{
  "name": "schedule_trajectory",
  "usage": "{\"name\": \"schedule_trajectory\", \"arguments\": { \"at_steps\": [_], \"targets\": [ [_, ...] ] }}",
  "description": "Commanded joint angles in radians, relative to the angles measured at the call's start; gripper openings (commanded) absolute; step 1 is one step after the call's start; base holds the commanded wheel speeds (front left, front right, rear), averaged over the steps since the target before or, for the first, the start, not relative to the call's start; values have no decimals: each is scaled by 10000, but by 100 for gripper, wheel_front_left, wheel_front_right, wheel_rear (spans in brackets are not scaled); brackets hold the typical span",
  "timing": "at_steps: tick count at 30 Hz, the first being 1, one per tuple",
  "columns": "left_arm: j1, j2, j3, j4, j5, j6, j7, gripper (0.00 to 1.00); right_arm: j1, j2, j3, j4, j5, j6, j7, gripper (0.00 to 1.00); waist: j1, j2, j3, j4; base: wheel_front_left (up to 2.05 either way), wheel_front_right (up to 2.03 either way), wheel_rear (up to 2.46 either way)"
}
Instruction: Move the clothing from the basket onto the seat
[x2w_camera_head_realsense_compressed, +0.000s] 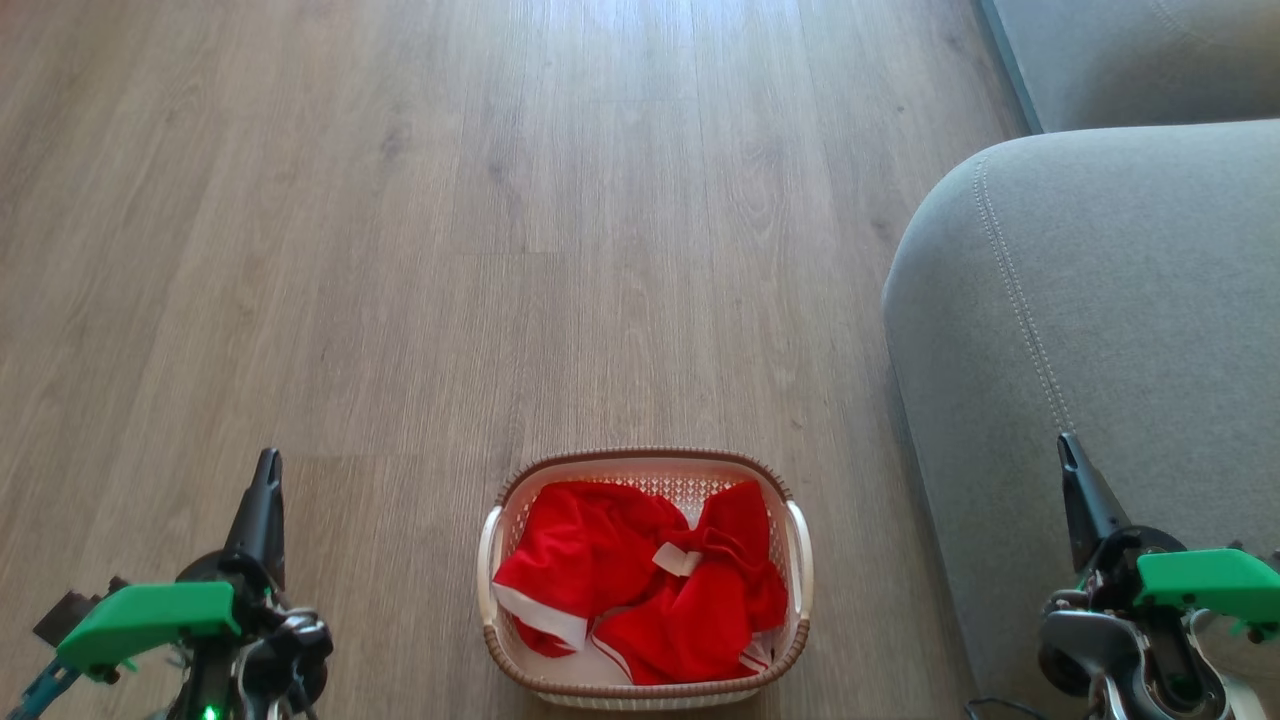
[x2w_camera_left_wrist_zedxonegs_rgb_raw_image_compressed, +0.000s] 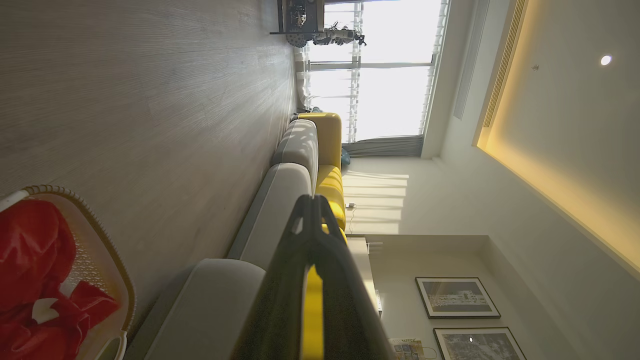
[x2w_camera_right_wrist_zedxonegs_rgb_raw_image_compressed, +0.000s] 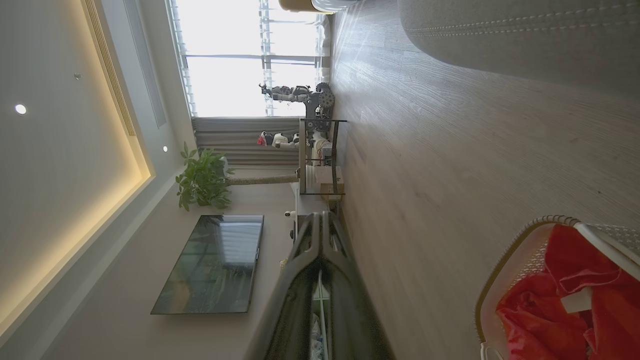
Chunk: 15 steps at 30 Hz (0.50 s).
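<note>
Bright red clothing (x2w_camera_head_realsense_compressed: 640, 590) with white bands; white perforated basket (x2w_camera_head_realsense_compressed: 795, 560), brown rim; light grey seat (x2w_camera_head_realsense_compressed: 1100, 320); wood-grain floor (x2w_camera_head_realsense_compressed: 450, 250).

Pale plank floor (x2w_camera_head_realsense_compressed: 500, 200), bright window (x2w_camera_right_wrist_zedxonegs_rgb_raw_image_compressed: 225, 75), dark television (x2w_camera_right_wrist_zedxonegs_rgb_raw_image_compressed: 215, 265).

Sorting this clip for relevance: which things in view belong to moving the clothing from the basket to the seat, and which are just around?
Part of the job:
- clothing, in the basket
- basket, on the floor
- seat
- left gripper and right gripper, both shut, holding nothing

Just around:
- wooden floor
- television
- potted plant
- framed pictures
</note>
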<state>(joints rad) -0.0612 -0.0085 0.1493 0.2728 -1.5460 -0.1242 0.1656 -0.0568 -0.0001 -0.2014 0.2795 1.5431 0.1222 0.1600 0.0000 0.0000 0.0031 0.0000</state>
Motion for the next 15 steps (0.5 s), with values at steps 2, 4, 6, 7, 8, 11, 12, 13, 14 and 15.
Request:
{"name": "schedule_trajectory", "arguments": {
  "at_steps": [2,4,6,7,8,11,12,13,14,15],
  "targets": [
    [-541,85,329,-276,-46,-65,18,0,-585,1,192,-343,75,85,73,0,0,0,0,0,0,0,0],
    [-541,85,329,-276,-46,-65,18,0,-585,1,192,-343,75,85,73,0,0,0,0,0,0,0,0],
    [-541,85,329,-276,-46,-65,18,0,-585,1,192,-343,75,85,73,0,0,0,0,0,0,0,0],
    [-541,85,329,-276,-46,-65,18,0,-585,1,192,-343,75,85,73,0,0,0,0,0,0,0,0],
    [0,0,0,0,0,0,0,100,0,0,0,0,0,0,0,100,0,0,0,0,0,0,0],
    [73,-6,-38,197,0,8,-2,100,69,0,23,212,-4,-4,-4,100,0,0,0,0,0,0,0],
    [175,-21,-54,361,0,10,-2,100,165,2,43,380,-5,-6,-4,100,0,0,0,0,0,0,0],
    [305,-34,-71,533,0,9,-3,100,284,2,56,551,-5,-8,-7,100,0,0,0,0,0,0,0],
    [301,-33,-76,504,3,9,-26,100,284,2,84,516,-12,-7,-34,100,0,0,0,3,0,0,0],
    [299,-32,-82,475,5,9,-51,100,285,2,114,479,-20,-6,-65,100,0,0,0,6,0,0,0]
  ]
}}
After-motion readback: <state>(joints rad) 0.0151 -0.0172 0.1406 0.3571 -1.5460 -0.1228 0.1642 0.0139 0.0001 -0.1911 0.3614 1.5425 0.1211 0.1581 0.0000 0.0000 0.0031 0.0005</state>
